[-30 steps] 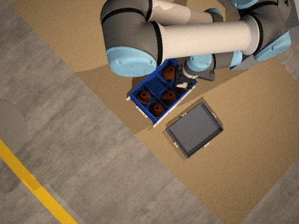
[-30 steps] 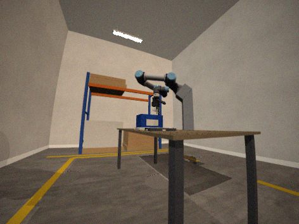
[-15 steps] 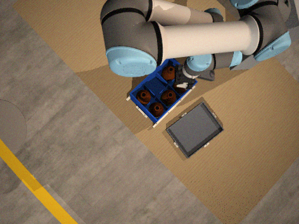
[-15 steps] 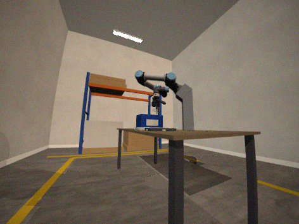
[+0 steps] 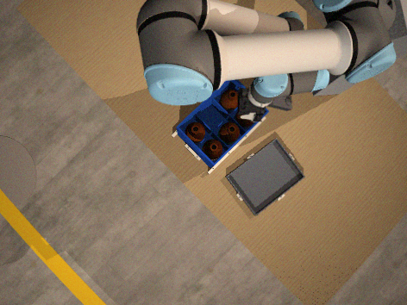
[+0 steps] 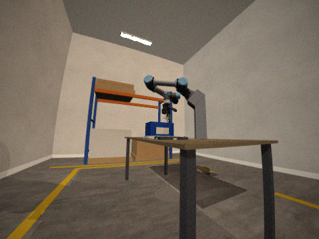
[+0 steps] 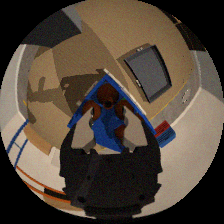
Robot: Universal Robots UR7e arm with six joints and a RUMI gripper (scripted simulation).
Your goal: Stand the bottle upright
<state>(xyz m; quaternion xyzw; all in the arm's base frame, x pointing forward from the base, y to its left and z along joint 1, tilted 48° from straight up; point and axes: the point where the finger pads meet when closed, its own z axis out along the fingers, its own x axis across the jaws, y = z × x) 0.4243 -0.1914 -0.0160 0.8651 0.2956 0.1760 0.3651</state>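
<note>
The tool (image 5: 251, 113) is hanging over the blue crate (image 5: 192, 143), partly open and holding nothing. Five brown bottles (image 5: 229, 131) are standing in the crate, near the middle of the tabletop (image 5: 345, 181). I cannot tell which bottle is the odd one. The grey tray (image 5: 265, 177) is sitting just beside the crate.

My arm is bent over and reaches down. My gripper (image 7: 108, 107) points straight down, its two fingers partly open, holding nothing.

5 bottles (image 5: 229, 132), 1 crate (image 5: 195, 151), 1 tray (image 5: 264, 177), 1 table (image 5: 345, 129).
</note>
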